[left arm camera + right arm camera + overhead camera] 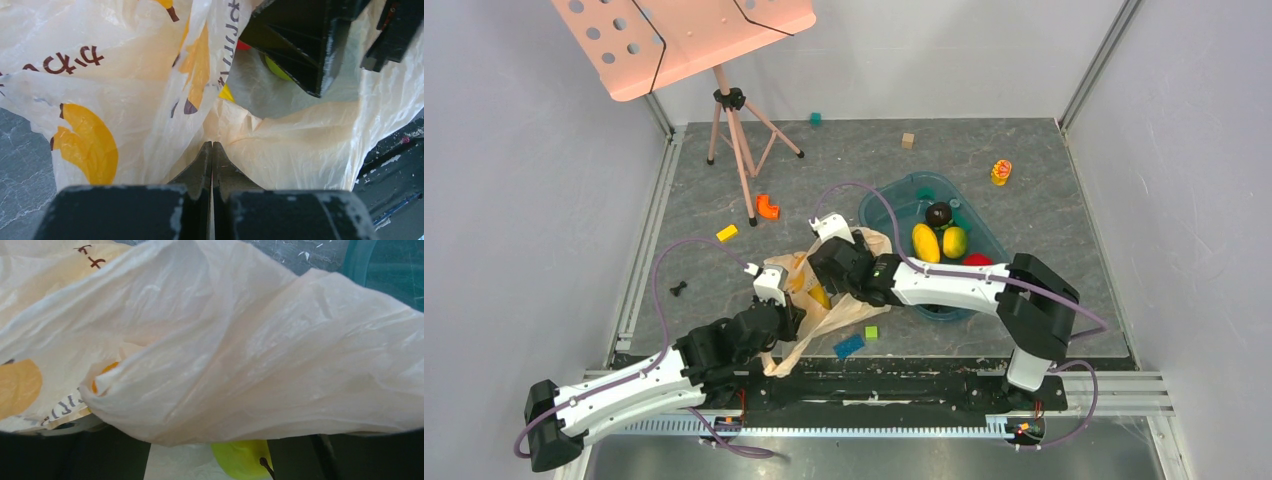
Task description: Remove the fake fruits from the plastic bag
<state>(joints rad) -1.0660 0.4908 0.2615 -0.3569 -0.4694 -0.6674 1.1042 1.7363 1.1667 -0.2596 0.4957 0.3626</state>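
Note:
The plastic bag (829, 305) lies crumpled at the table's near middle, cream with yellow banana prints. My left gripper (212, 146) is shut on a fold of the plastic bag (280, 150) at its near side. My right gripper (834, 262) reaches into the bag's mouth from the right. In the right wrist view the bag (240, 350) drapes over the right gripper (210, 460), whose jaws stand wide apart with a green pear (242, 457) lying between them, close to the right finger. In the teal tray (894, 200) lie a yellow fruit (926, 243), a yellow-green one (955, 241) and a red one (976, 260).
A dark plum (939, 214) also sits in the tray. A music stand (734, 130) rises at the back left. Small toys are scattered about: an orange piece (767, 207), a yellow block (727, 233), a blue brick (849, 346), a green cube (871, 332), a tan cube (908, 140).

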